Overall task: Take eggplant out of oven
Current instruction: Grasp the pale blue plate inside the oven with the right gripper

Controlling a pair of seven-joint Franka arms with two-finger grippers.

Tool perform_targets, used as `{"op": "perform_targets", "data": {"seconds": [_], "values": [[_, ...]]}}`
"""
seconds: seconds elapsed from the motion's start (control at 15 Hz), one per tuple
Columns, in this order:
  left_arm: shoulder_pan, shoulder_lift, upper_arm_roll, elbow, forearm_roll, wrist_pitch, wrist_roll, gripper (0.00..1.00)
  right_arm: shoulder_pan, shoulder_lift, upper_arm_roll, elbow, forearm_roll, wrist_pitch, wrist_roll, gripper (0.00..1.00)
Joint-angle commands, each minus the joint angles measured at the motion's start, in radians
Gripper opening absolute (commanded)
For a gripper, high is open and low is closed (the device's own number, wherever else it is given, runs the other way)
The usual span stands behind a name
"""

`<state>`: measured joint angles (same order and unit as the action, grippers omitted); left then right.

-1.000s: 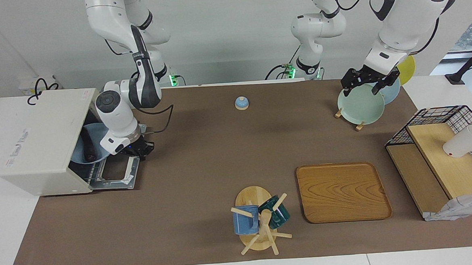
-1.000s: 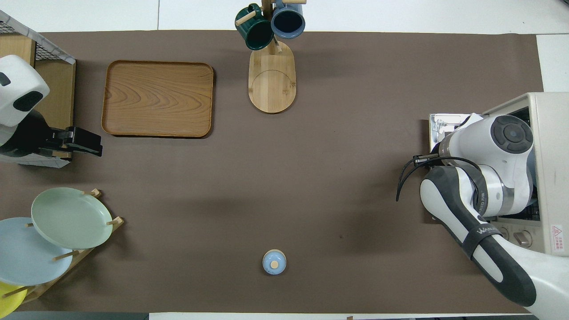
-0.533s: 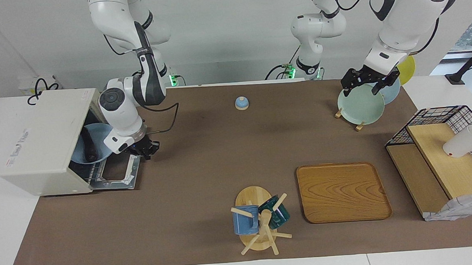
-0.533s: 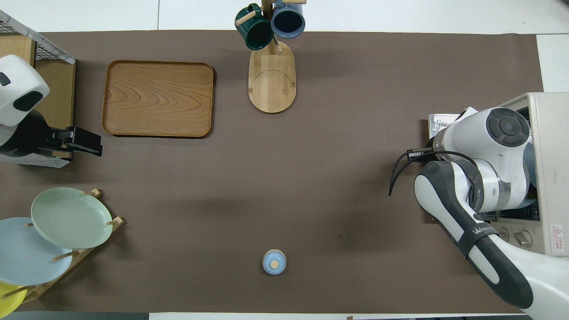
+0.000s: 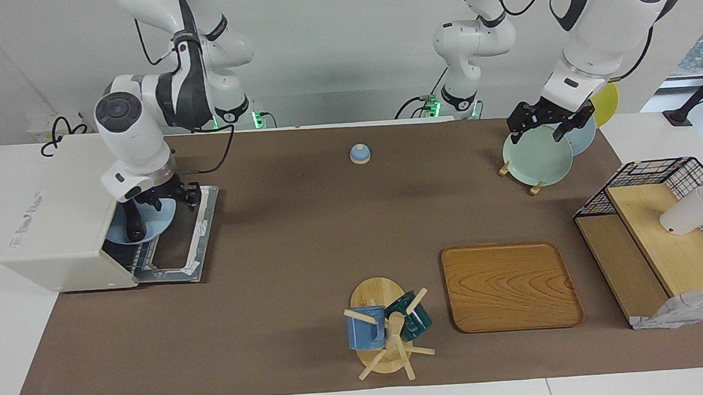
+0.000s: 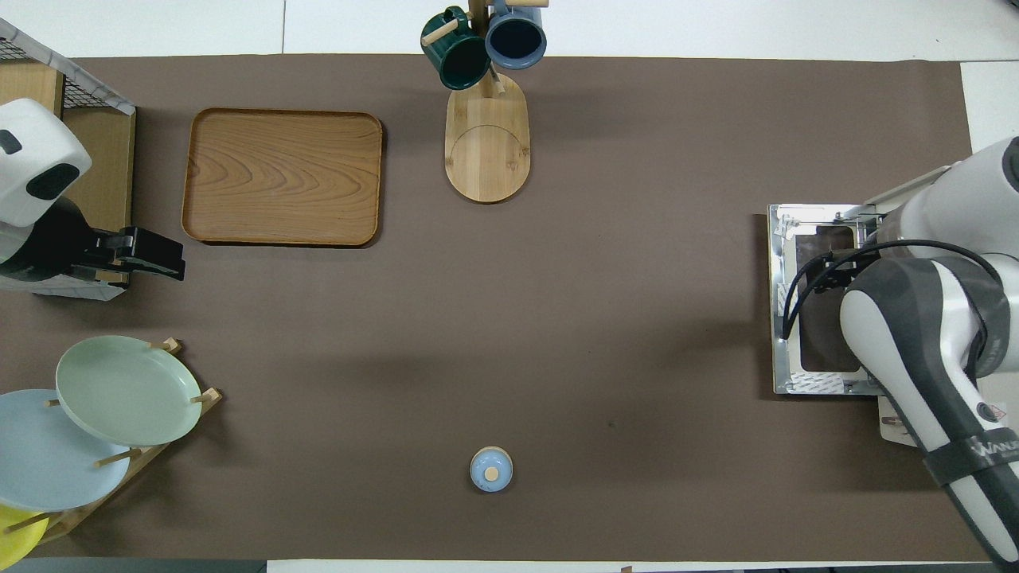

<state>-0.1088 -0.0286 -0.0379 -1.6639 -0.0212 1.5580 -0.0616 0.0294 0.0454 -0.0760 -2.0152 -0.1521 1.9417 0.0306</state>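
The off-white oven [image 5: 57,207] stands at the right arm's end of the table, its door [image 5: 188,242] folded down flat. In its mouth a pale blue plate [image 5: 157,223] carries the dark eggplant [image 5: 133,228], whose upper part is covered by my right gripper [image 5: 162,204]. That gripper hangs open over the plate, gripping nothing. In the overhead view the right arm hides the eggplant and most of the oven; only the door [image 6: 796,239] shows. My left gripper [image 5: 549,121] waits open and empty high up between the plate rack and the wire shelf.
A small blue bell [image 5: 359,154] sits mid-table near the robots. A rack with a green plate [image 5: 536,158], a wooden tray [image 5: 511,285], a mug tree [image 5: 388,331] and a wire shelf [image 5: 660,229] with a white cup [image 5: 689,213] stand toward the left arm's end.
My right gripper has left the door's outer edge, risen and swung to the oven mouth over the plate, and opened. The left arm has not moved.
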Motion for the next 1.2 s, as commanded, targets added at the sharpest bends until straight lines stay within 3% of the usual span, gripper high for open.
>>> {"op": "perform_targets", "data": {"seconds": [0.0, 0.13, 0.4, 0.47, 0.53, 0.6, 0.67, 0.93, 1.13], "values": [[0.008, -0.014, -0.005, -0.016, -0.011, 0.005, 0.003, 1.00, -0.025, -0.019, 0.007, -0.089, -0.015, 0.115, -0.029, 0.83], [0.003, -0.014, -0.005, -0.016, -0.011, 0.004, 0.002, 1.00, -0.025, -0.042, 0.009, -0.160, -0.015, 0.201, -0.023, 0.80], [0.008, -0.013, -0.005, -0.016, -0.013, 0.019, -0.001, 1.00, -0.026, -0.032, 0.009, -0.204, -0.009, 0.264, -0.003, 0.75], [0.011, -0.013, -0.005, -0.016, -0.013, 0.020, 0.000, 1.00, -0.037, -0.036, 0.007, -0.218, -0.009, 0.276, -0.008, 0.64], [0.012, -0.013, -0.005, -0.016, -0.013, 0.023, 0.000, 1.00, -0.046, -0.039, 0.008, -0.227, -0.009, 0.278, -0.014, 0.44], [0.012, -0.013, -0.005, -0.017, -0.013, 0.046, 0.000, 1.00, -0.046, -0.041, 0.009, -0.235, -0.009, 0.280, -0.024, 0.14], [0.012, -0.013, -0.005, -0.030, -0.013, 0.075, -0.001, 1.00, -0.046, -0.042, 0.009, -0.237, -0.009, 0.277, -0.041, 0.00], [0.015, -0.005, -0.004, -0.050, -0.020, 0.138, -0.001, 1.00, -0.010, -0.041, 0.016, -0.214, -0.018, 0.228, -0.055, 0.00], [0.015, -0.001, -0.004, -0.082, -0.022, 0.186, -0.006, 1.00, 0.127, -0.012, 0.015, -0.087, -0.027, 0.078, -0.003, 0.00]]}}
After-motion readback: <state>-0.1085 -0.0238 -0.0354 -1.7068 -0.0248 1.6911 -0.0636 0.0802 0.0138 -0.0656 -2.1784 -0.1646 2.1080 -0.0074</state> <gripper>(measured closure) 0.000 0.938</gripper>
